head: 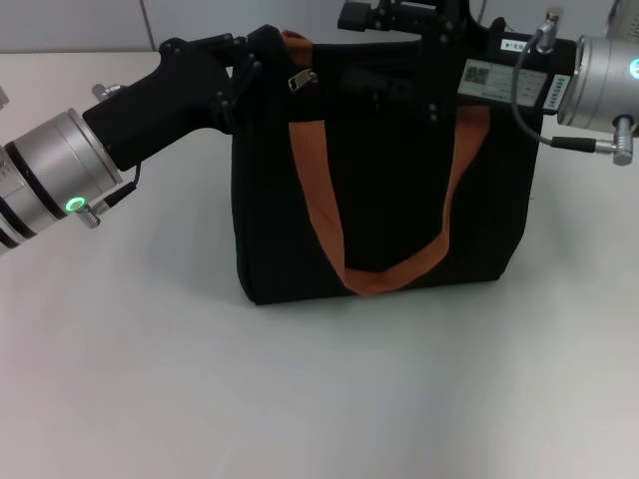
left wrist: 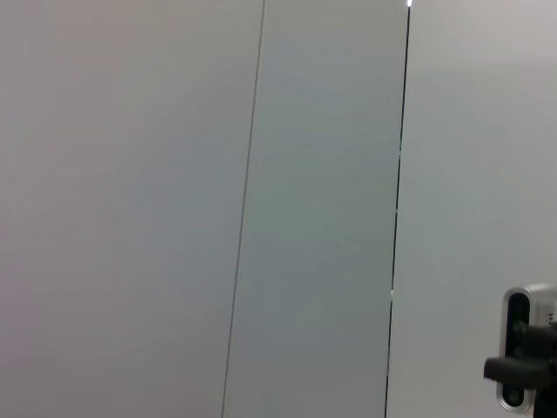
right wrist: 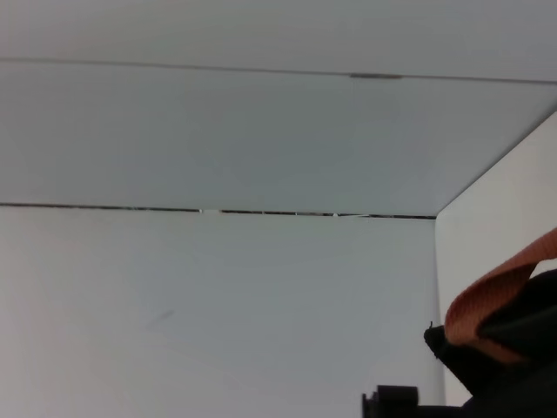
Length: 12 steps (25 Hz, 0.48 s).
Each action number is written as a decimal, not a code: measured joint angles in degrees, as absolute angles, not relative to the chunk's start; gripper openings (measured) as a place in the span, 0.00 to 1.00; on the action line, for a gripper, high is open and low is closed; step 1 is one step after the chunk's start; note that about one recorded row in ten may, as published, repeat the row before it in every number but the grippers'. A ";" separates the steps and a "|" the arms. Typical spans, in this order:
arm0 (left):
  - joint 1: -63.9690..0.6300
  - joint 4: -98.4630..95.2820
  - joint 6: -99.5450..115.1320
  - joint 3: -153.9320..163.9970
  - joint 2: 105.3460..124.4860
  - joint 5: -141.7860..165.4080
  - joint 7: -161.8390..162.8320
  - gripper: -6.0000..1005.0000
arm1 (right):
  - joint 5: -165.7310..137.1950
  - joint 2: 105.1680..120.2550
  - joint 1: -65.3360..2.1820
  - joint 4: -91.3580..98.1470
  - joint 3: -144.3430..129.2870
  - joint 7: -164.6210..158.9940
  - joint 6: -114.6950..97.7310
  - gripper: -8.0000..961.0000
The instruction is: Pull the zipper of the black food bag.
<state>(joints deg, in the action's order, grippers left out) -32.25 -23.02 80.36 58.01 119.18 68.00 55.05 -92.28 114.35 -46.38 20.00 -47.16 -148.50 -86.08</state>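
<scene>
Now, left claw (head: 248,62): at bag's top corner; gripping it;
zipper (head: 302,79): just beside it;
right claw (head: 399,25): over bag (head: 389,215) top; cannot tell.

Count, head view: one black food bag (head: 384,200), standing on one white table (head: 300,389). One silver-grey zipper (head: 302,79) pull tab at the bag's top edge. Orange-brown webbing handles: one full loop (head: 374,274) hanging down the front face, plus a bit of a second (head: 293,40) at the top left corner; two. Grippers: two, left gripper (head: 245,60) and right gripper (head: 399,20), both at the bag's top.
</scene>
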 joint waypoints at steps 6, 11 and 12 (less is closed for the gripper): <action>-33.27 -23.02 81.16 58.40 119.18 67.77 55.69 0.07 | -95.65 114.21 -47.78 20.73 -47.21 -146.62 -85.41 0.69; -34.59 -22.44 80.98 59.49 119.18 67.63 55.72 0.07 | -97.12 114.37 -48.36 20.85 -47.20 -145.50 -84.81 0.69; -34.73 -22.27 80.97 59.51 119.18 67.60 55.73 0.07 | -97.16 114.37 -48.44 21.01 -47.19 -145.05 -84.76 0.69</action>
<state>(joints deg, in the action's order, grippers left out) -34.73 -22.27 80.97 59.51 119.18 67.60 55.72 -97.16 114.37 -48.44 21.01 -47.20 -145.05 -84.76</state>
